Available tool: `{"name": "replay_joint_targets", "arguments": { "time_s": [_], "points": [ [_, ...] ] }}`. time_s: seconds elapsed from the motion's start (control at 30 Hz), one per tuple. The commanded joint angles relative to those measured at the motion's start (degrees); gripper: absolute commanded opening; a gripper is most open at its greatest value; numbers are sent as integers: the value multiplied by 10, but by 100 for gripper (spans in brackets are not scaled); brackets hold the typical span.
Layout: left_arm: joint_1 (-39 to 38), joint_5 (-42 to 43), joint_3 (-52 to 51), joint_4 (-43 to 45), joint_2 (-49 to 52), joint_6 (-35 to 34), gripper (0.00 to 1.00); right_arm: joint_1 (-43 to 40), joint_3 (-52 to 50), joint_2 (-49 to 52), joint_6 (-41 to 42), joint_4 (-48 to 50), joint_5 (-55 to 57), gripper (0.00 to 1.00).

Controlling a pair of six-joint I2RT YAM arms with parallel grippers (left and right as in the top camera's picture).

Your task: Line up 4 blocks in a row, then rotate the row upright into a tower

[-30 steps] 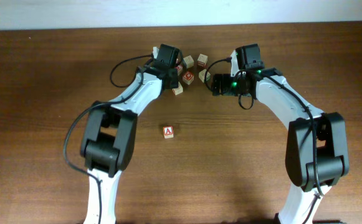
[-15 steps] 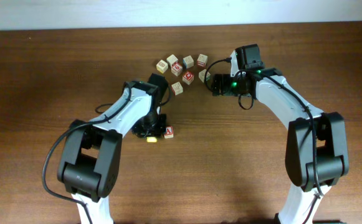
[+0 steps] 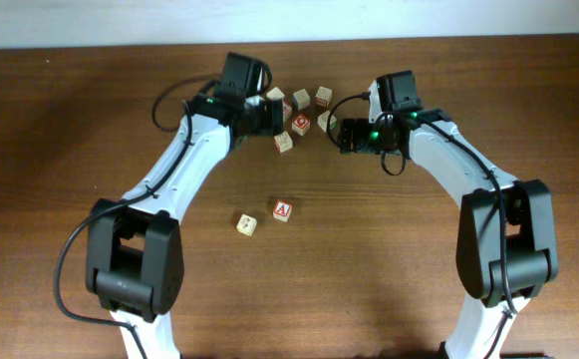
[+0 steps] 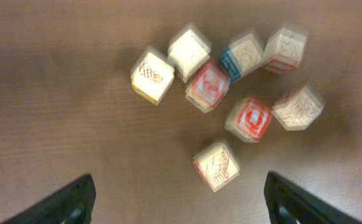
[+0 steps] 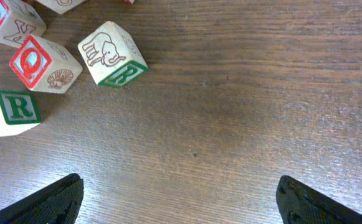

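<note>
Left gripper [image 4: 182, 202] and right gripper [image 5: 179, 198] gape empty; the left should straddle the outlying alphabet block [image 4: 216, 165] squarely before closing.

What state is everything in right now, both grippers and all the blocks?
left gripper: open, empty, above the cluster.
right gripper: open, empty, above the table at the cluster's edge.
A block: loose on the table, red-bordered A face up, away from the cluster.
cream block: loose on the table, beside the A block.
cluster of blocks: resting on the table, none gripped.
</note>
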Motion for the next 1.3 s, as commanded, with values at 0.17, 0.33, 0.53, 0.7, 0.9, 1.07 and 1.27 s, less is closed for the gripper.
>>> {"name": "replay_joint_targets", "arguments": {
  "time_s": [0.17,0.33,0.53,0.7,0.9,1.07,1.27],
  "points": [
    [29,-45,126,102,178,161,83,4,3,0,5,-5,5,98],
    [25,-49,126,109,219,161,61,4,3,0,5,-5,5,98],
    [25,-49,130,116,233,160,16,4,3,0,3,-6,8,98],
    [25,-49,130,27,101,116,19,4,3,0,3,-6,8,98],
    [3,46,73,-371,-14,36,21,4,3,0,3,-5,7,99],
    [-50,72,-143,-282,-14,21,30,4,3,0,3,-5,8,99],
    [-53,87,-194,-161,-14,21,58,4,3,0,3,-5,7,98]
  ]
}}
